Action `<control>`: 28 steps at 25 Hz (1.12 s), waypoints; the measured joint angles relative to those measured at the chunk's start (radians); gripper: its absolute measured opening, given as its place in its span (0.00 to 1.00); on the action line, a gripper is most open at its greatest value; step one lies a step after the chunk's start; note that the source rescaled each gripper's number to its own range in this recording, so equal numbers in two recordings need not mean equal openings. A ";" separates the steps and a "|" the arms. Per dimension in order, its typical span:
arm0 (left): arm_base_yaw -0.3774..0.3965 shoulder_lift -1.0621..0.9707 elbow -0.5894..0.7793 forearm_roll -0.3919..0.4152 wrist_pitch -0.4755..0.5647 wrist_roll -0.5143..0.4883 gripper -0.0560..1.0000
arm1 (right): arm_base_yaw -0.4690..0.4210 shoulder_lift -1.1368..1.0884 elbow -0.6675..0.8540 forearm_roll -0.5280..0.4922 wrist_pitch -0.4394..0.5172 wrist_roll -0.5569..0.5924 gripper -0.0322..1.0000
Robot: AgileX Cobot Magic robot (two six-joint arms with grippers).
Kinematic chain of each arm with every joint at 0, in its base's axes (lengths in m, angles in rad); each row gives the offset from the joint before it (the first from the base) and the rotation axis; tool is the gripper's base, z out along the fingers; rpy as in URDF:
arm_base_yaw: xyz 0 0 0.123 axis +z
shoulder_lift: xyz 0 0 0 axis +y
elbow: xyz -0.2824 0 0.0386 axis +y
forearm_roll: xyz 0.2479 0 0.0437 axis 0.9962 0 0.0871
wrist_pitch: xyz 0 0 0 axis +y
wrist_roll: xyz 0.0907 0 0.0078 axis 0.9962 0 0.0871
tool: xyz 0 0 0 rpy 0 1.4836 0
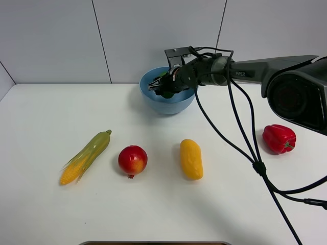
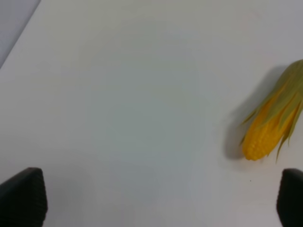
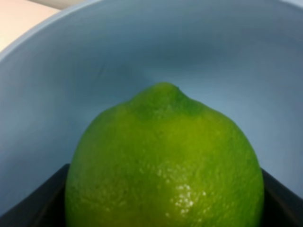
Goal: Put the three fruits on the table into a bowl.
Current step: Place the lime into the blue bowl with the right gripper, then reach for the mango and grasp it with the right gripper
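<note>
While lime (image 3: 163, 165) nub points at bowl (image 3: 52, 90) wall, mango (image 1: 191, 158) axis runs near-to-far

You'll see a glossy green lime (image 3: 165, 165), pale blue bowl (image 1: 173, 107), plain yellow mango (image 1: 191, 158), red fruit (image 1: 133, 160) blushed yellow, yellow corn cob (image 1: 87, 155) in green husk, shiny red bell pepper (image 1: 278, 138), white table (image 1: 153, 214).

Overhead view bright, evenly lit from above; tabletop (image 1: 41, 204) looks nearly washed out to me. Shadows soft, faint, tight under mango (image 1: 191, 158) and red fruit (image 1: 133, 160). Small glare spots on red bell pepper (image 1: 278, 138). My left wrist view hazy, low contrast; corn cob (image 2: 272, 125) soft-edged, grey shadow beside it; left tool fingers (image 2: 21, 196) dark blurs. Right wrist view: lime (image 3: 165, 165) very close, slightly blurred, speckled highlight on skin; bowl (image 3: 71, 71) wall out of focus.
</note>
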 joint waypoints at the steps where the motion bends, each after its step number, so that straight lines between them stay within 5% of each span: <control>1: 0.000 0.000 0.000 0.000 0.000 0.000 1.00 | 0.000 0.000 0.000 -0.001 -0.001 0.000 0.21; 13: 0.000 0.000 0.000 0.000 0.000 0.000 1.00 | 0.000 -0.027 0.000 -0.009 0.013 0.000 0.89; 23: 0.000 0.000 0.000 0.000 0.000 0.000 1.00 | 0.019 -0.338 0.000 -0.027 0.248 0.018 0.93; 28: 0.000 0.000 0.000 0.000 0.000 0.000 1.00 | 0.055 -0.515 0.055 -0.024 0.360 0.125 0.93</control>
